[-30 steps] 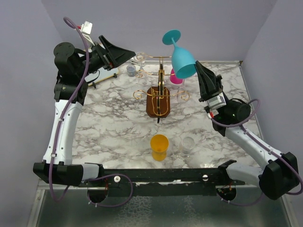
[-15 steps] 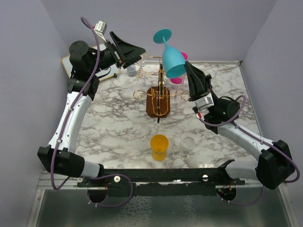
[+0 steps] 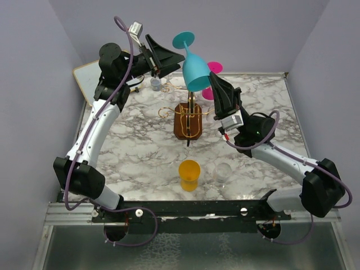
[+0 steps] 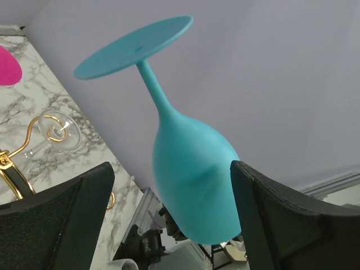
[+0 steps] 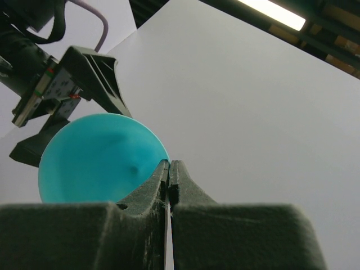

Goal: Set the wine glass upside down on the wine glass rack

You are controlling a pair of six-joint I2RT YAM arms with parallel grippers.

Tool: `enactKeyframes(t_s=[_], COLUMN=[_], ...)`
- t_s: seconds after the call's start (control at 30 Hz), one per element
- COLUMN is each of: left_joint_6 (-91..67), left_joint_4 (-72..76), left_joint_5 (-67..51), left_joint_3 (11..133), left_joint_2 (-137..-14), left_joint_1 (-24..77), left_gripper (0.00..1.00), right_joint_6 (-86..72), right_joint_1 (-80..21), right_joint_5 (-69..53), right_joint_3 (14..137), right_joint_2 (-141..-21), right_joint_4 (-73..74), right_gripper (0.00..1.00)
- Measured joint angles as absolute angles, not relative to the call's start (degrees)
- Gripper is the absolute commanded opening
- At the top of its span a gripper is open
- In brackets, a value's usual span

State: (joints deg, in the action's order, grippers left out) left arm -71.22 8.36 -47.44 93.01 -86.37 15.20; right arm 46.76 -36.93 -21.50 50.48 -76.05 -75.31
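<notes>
A teal wine glass [image 3: 193, 68] hangs upside down in the air above the wine glass rack [image 3: 192, 108], foot up and tilted left. My right gripper [image 3: 214, 79] is shut on the glass's rim; in the right wrist view its fingers [image 5: 169, 164] are pinched together beside the teal bowl [image 5: 95, 160]. My left gripper [image 3: 178, 57] is open, and in the left wrist view its two fingers [image 4: 170, 166] stand wide on either side of the bowl [image 4: 194, 180] without touching it. The rack is gold wire on a dark brown wooden base [image 3: 188, 127].
A clear glass hangs on a rack arm [image 4: 56, 132]. A pink glass [image 3: 212, 68] is behind the rack. A small grey cup [image 3: 156, 83] stands at the back left. An orange cup [image 3: 189, 174] and a clear glass [image 3: 224, 171] stand near the front. A white board [image 3: 84, 76] lies far left.
My right arm has carried the teal glass left, over the rack. My left arm has swung right, so its open fingers now flank the bowl.
</notes>
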Motion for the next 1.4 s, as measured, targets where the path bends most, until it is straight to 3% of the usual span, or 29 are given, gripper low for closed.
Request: enactKeyframes(t_s=[0.23, 0.37, 0.47, 0.77, 1.4], left_joint_6=[-71.2, -71.6, -72.3, -72.4, -71.4], left_joint_4=[8.5, 9.7, 11.0, 11.6, 11.8], left_joint_5=[-47.0, -46.9, -46.6, -46.4, -46.0], left_joint_3=[95.9, 96.9, 97.0, 97.6, 98.3], left_joint_2=[-89.0, -89.1, -89.4, -90.9, -91.0], left_joint_1=[16.0, 16.2, 16.1, 16.2, 16.4], left_gripper=[0.74, 0.5, 0.41, 0.48, 0.45], right_joint_6=[48.1, 48.8, 50.0, 52.8, 51.8], right_joint_1=[-38.7, -39.2, -39.7, -41.9, -44.7], right_joint_5=[-21.3, -20.9, -20.2, -18.2, -18.3], right_joint_3=[50.6, 50.6, 50.6, 50.6, 49.0], right_joint_2=[-77.7, -78.5, -78.8, -80.1, -80.1], right_joint_4=[-75.5, -75.9, -76.7, -77.7, -78.8], right_gripper=[0.01, 0.01, 0.01, 0.01, 0.01])
